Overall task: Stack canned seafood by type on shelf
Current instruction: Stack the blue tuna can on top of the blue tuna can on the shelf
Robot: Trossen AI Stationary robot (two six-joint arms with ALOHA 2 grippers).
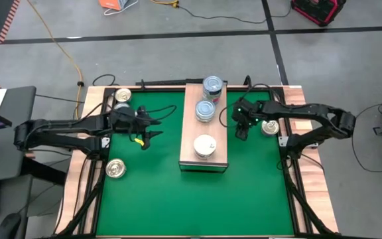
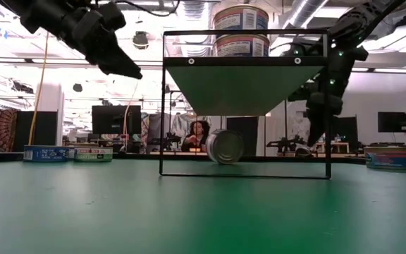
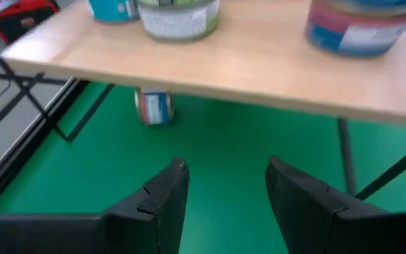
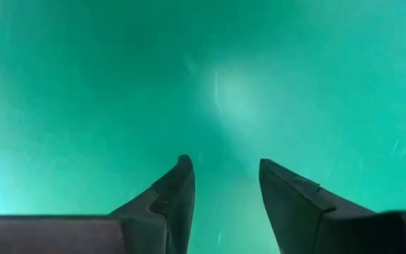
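The shelf [image 1: 191,126] is a light-wood plank on a black wire frame [image 2: 245,175], standing mid-table on the green mat. On it are a two-high stack of blue-silver cans [image 1: 213,85], a single blue-silver can [image 1: 205,110] and a white-topped two-high stack. Another can [image 2: 225,147] lies on its side on the mat under the shelf. My left gripper [image 1: 156,128] hangs open left of the shelf, facing it, with nothing between its fingers [image 3: 168,190]. My right gripper [image 1: 241,129] is open right of the shelf, pointing down over bare mat [image 4: 224,92].
Gold-topped cans sit on the green mat at far left [image 1: 123,97], near left [image 1: 116,168] and right beside my right arm [image 1: 269,127]. Flat tins show low at the mat's sides [image 2: 48,152] [image 2: 390,156]. Bare mat lies toward the near edge [image 1: 191,199].
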